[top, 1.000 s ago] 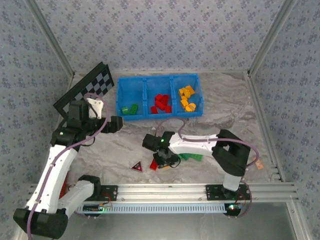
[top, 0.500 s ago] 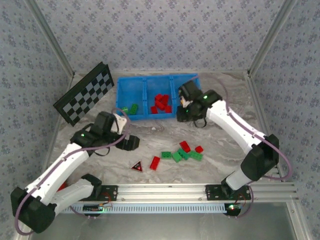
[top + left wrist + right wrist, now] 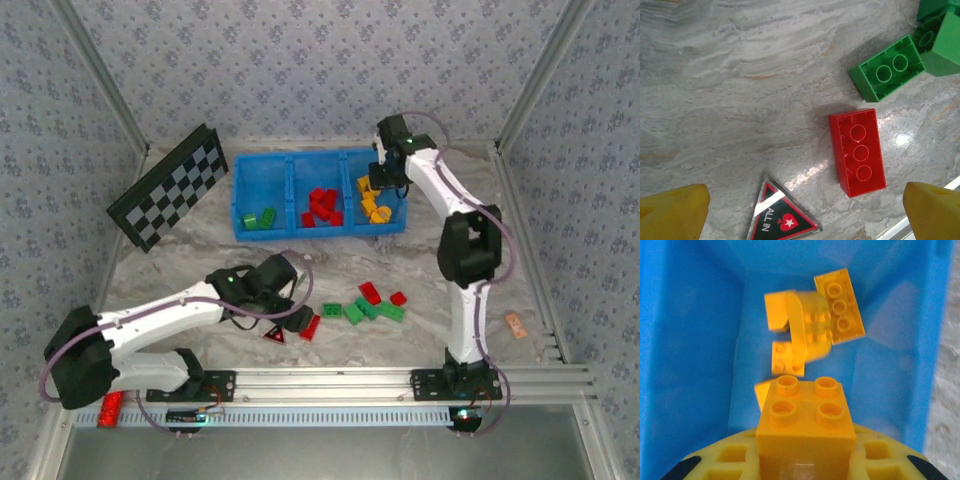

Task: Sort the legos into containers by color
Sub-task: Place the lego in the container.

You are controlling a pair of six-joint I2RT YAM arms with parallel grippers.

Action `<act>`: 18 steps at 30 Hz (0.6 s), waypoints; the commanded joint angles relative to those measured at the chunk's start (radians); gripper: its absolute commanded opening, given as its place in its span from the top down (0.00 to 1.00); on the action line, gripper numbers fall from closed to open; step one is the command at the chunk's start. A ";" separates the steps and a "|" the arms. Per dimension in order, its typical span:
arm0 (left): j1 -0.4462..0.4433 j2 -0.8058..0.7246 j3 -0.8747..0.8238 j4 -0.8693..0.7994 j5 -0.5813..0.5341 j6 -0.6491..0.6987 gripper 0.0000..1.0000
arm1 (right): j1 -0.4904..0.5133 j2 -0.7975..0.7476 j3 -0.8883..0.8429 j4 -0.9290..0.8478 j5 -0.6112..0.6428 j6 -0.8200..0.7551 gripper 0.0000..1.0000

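- Three compartments of the blue bin [image 3: 240, 190] already hold sorted legos: green bricks [image 3: 259, 218] at the left, red bricks [image 3: 322, 207] in the middle, orange-yellow bricks [image 3: 374, 207] at the right.
- The right fingers [image 3: 875, 460] pinch one orange-yellow brick [image 3: 806, 415] above the right compartment, not yet dropped.
- About six loose bricks [image 3: 385, 312], red and green, lie on the tabletop [image 3: 180, 255] nearer than the bin.
- The left fingers [image 3: 675, 210] are spread wide over a red brick [image 3: 858, 152], with a green brick [image 3: 888, 75] just beyond it.
- A dark triangle [image 3: 782, 215] lies just beside that red brick and may crowd the grasp.
- The checkerboard [image 3: 170, 187] stands well apart at the far left.
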 commanded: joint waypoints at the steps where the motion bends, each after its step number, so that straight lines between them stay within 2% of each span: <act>1: -0.035 0.037 0.022 0.025 -0.056 -0.072 0.01 | -0.010 0.109 0.155 -0.094 0.017 -0.051 0.80; 6: -0.072 0.104 0.038 0.038 -0.061 -0.105 0.01 | -0.011 0.201 0.248 -0.124 0.009 -0.070 0.75; 18: -0.171 0.350 0.159 0.034 -0.123 -0.174 0.08 | 0.015 0.202 0.166 -0.078 -0.009 -0.113 0.65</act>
